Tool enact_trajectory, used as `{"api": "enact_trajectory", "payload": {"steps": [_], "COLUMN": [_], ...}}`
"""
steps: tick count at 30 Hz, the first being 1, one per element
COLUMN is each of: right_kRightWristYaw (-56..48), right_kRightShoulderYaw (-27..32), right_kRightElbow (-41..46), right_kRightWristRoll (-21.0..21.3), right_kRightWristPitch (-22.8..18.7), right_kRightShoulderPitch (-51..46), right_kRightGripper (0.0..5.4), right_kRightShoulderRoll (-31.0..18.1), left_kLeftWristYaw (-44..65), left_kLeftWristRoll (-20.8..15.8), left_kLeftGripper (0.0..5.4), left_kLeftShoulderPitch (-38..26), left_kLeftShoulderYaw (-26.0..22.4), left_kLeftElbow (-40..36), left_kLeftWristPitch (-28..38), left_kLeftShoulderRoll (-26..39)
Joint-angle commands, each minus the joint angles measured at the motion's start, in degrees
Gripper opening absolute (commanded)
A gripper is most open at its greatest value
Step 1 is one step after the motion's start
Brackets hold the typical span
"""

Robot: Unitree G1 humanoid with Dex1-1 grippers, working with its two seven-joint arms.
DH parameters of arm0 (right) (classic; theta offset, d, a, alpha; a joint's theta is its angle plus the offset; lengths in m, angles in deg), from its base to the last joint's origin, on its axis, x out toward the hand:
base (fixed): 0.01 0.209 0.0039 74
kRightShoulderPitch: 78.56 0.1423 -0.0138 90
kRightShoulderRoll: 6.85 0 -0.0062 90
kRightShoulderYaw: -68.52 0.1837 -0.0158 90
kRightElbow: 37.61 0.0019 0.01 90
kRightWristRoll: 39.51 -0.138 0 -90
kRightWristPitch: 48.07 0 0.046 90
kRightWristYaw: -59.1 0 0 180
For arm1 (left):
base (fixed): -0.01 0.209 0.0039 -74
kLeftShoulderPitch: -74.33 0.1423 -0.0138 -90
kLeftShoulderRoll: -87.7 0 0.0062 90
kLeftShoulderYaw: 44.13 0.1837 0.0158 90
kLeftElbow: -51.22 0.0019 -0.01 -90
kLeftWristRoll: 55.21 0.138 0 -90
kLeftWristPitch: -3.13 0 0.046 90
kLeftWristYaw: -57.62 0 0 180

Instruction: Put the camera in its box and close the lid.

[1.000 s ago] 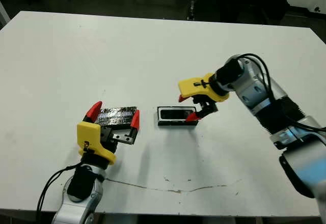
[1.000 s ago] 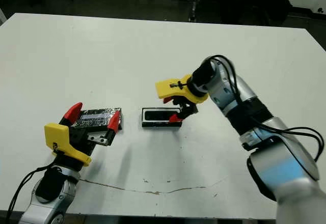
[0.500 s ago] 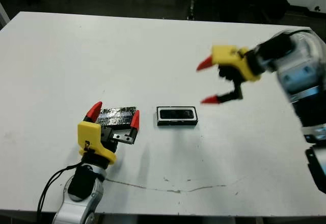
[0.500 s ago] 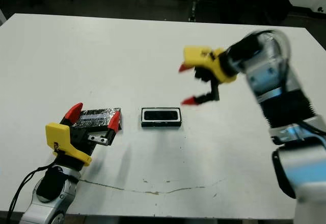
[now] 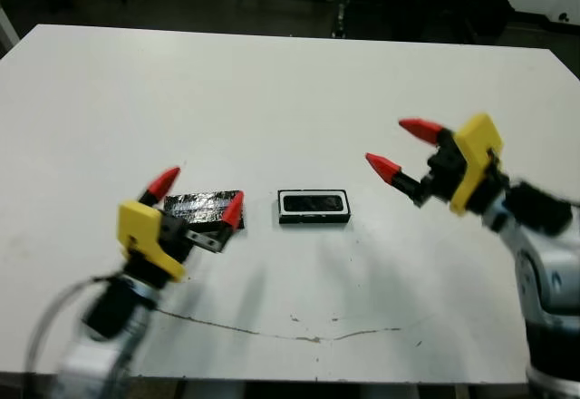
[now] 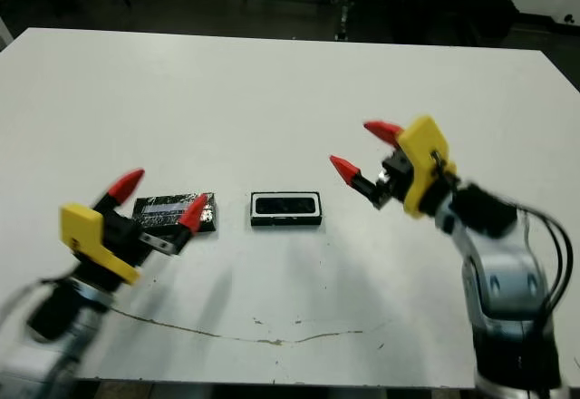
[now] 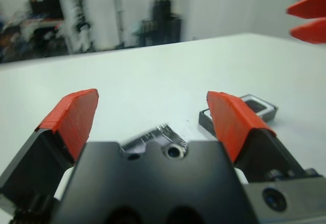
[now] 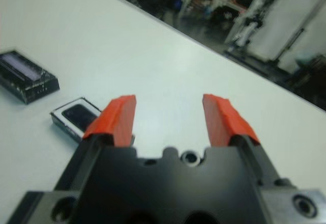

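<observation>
The box point(image 5: 314, 219), a small black tray with a white lining, sits mid-table with the slim dark camera point(image 5: 314, 202) lying inside it. Left of it lies the shiny crinkly black lid point(image 5: 201, 206), flat on the table. My left gripper point(image 5: 197, 196) is open just above the lid's near side, its red tips either side of it, gripping nothing. My right gripper point(image 5: 401, 148) is open and empty, raised to the right of the box and apart from it. In the right wrist view the box point(image 8: 60, 119) and the lid point(image 8: 28, 79) both lie beyond the fingers point(image 8: 118, 114).
A thin dark crack line point(image 5: 299, 334) runs across the white table point(image 5: 272, 91) near its front edge. Dark floor and equipment stands lie beyond the far edge.
My right gripper lifted off the box's right end, opened, and drew back to the right. The camera stays in the box. My left arm shifted slightly left, uncovering more of the lid.
</observation>
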Motion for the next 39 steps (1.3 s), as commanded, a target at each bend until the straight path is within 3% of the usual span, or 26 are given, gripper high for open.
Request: {"api": "enact_trajectory", "payload": {"steps": [1,6,12,16,19,21,28,33,39], "right_kRightWristYaw": [3.30,7.79,10.01,11.47,12.23,12.78,13.01,13.51,14.17], "right_kRightShoulderYaw": [1.69,2.86,1.79,1.06,0.95,1.21,3.09,3.83,4.28], "right_kRightElbow": [5.14,9.46,9.67,9.51,8.99,8.99,9.68,10.20,11.11], "right_kRightWristRoll": [-1.99,-4.52,-5.44,-5.64,-5.38,-5.13,-7.64,-8.09,-11.08], "right_kRightWristPitch": [2.90,6.19,7.51,6.88,7.14,7.00,5.03,4.56,1.62], "right_kRightShoulderPitch": [-7.10,-15.25,-17.59,-16.84,-16.13,-15.93,-16.15,-16.60,-16.81], "right_kRightGripper": [2.90,2.13,1.23,0.68,0.23,0.01,0.01,0.01,0.01], "right_kRightShoulderRoll": [1.70,4.65,4.25,4.01,3.64,3.20,0.82,-0.50,-0.61], "left_kLeftWristYaw": [7.66,17.56,36.11,48.76,58.04,60.49,62.41,61.58,60.18], "left_kLeftWristRoll": [-1.16,-0.39,-1.68,-1.78,-2.55,-1.44,0.52,2.03,5.80], "left_kLeftGripper": [5.40,5.40,5.40,5.40,5.40,5.40,5.40,5.40,5.40], "left_kLeftShoulderPitch": [-5.57,-14.60,-28.24,-37.32,-41.55,-42.97,-43.47,-44.00,-43.49], "left_kLeftShoulderYaw": [-2.11,-1.73,4.32,10.09,12.81,14.26,14.77,15.30,15.63], "left_kLeftElbow": [3.07,8.53,20.12,31.17,43.73,48.26,55.72,58.12,59.28], "left_kLeftWristPitch": [0.21,1.65,-0.06,0.71,5.66,6.49,10.96,6.79,12.43], "left_kLeftShoulderRoll": [8.02,17.39,26.11,25.70,20.91,19.53,16.27,15.32,14.97]}}
